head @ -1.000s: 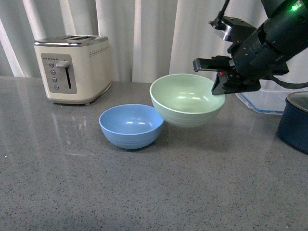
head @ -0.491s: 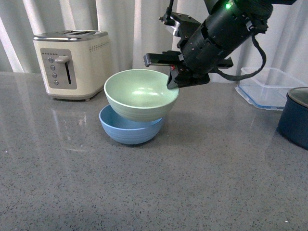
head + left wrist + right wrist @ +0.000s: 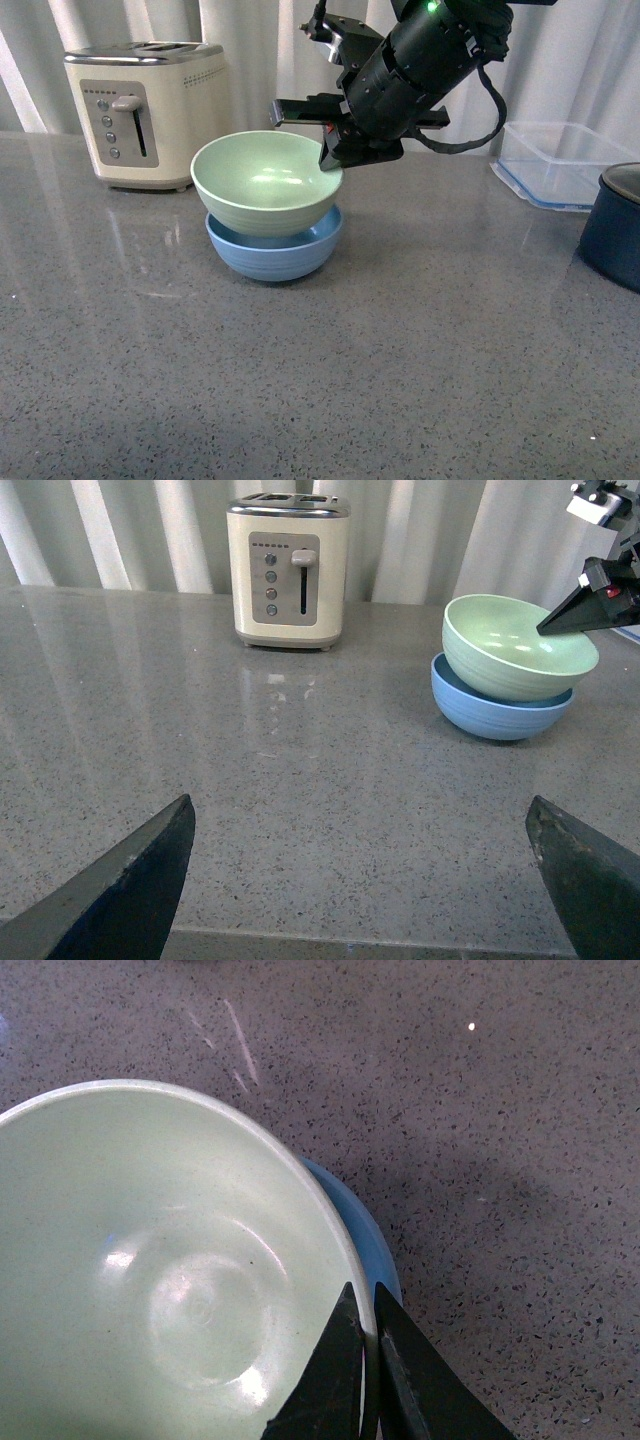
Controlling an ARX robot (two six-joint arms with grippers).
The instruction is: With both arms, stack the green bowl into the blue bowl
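The pale green bowl (image 3: 262,185) sits tilted in the light blue bowl (image 3: 280,253) on the grey counter, its rim raised on the left. My right gripper (image 3: 330,160) is shut on the green bowl's right rim, one finger inside and one outside. In the right wrist view the gripper (image 3: 365,1305) pinches the green bowl's (image 3: 150,1280) rim, with the blue bowl (image 3: 365,1240) showing as a crescent under it. My left gripper (image 3: 360,825) is open and empty over bare counter, well short of both bowls; the green bowl (image 3: 515,645) and the blue bowl (image 3: 495,705) lie far from it.
A cream toaster (image 3: 145,115) stands at the back left, close behind the bowls. A clear container (image 3: 560,160) and a dark navy pot (image 3: 612,240) stand at the right. White curtains hang behind the counter.
My right arm has carried the green bowl leftward from beside the blue bowl to over it and lowered it into the blue bowl.
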